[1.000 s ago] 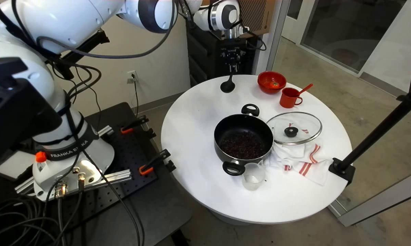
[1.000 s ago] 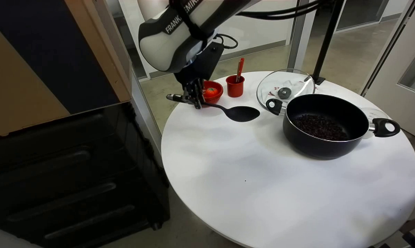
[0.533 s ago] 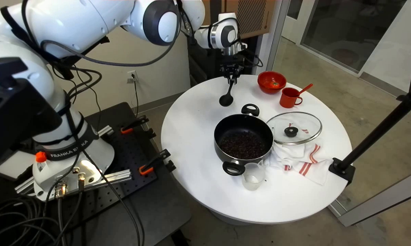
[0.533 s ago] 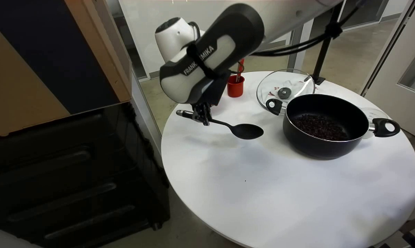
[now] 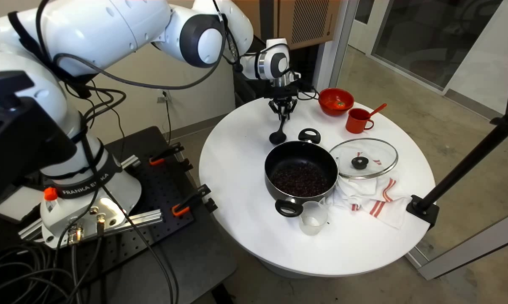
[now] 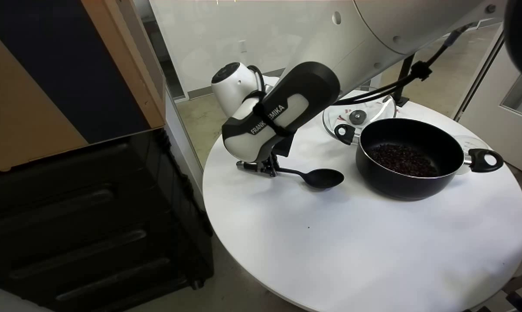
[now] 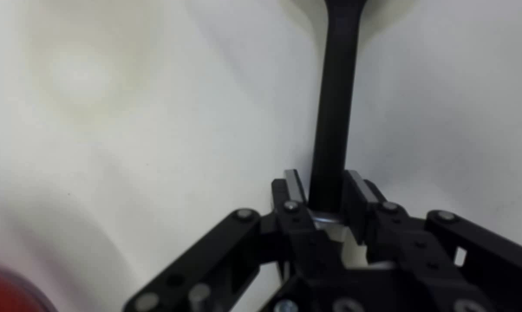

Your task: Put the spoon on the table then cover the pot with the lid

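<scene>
Low over the table (image 6: 352, 255), tool (image 7: 324, 184) clamped on spoon (image 6: 324, 178), lid (image 5: 366, 159) beside pot (image 6: 399, 185)

"What leans in the mug (image 5: 356, 123)?"
"A red handle (image 5: 378, 110)."
"And beside the mug?"
"A red bowl (image 5: 332, 112). Farther off, a crumpled towel (image 5: 372, 200) with red stripes, a cloudy jug (image 5: 313, 219) near it."
"Elsewhere?"
"A box (image 6: 66, 69) on a black chest (image 6: 92, 225)."
</scene>
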